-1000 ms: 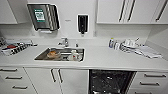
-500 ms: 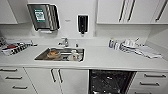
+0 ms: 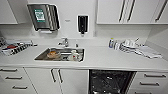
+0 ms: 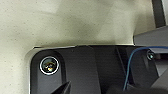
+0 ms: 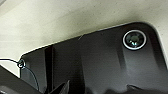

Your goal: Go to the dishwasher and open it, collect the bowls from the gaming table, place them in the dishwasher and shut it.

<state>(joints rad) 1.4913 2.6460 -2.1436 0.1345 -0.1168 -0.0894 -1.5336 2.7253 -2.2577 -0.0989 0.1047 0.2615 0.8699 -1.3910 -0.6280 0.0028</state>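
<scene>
Head view, near edge at 5 o'clock: the dishwasher [image 3: 110, 82] stands open under the tabletop [image 3: 105, 58], dark interior exposed, white drawers [image 3: 152, 80] at its 3 o'clock side. Centre: steel sink [image 3: 60, 54] holding dishes. Farther, at 12 o'clock: faucet [image 3: 65, 42], soap dispenser [image 3: 82, 24], towel dispenser [image 3: 43, 17] at 11 o'clock. Dish clutter [image 3: 130, 45] at 2 o'clock. Cannot tell either gripper's state from either wrist view.

Counter [image 3: 105, 58] smooth matt white; sink [image 3: 41, 57] and towel dispenser [image 3: 45, 16] brushed metal (shiny). Cupboard doors [image 3: 42, 80] smooth white, metal handles. Floor [image 4: 62, 22] speckled matt beige. Soap dispenser [image 3: 82, 23] glossy black plastic.
</scene>
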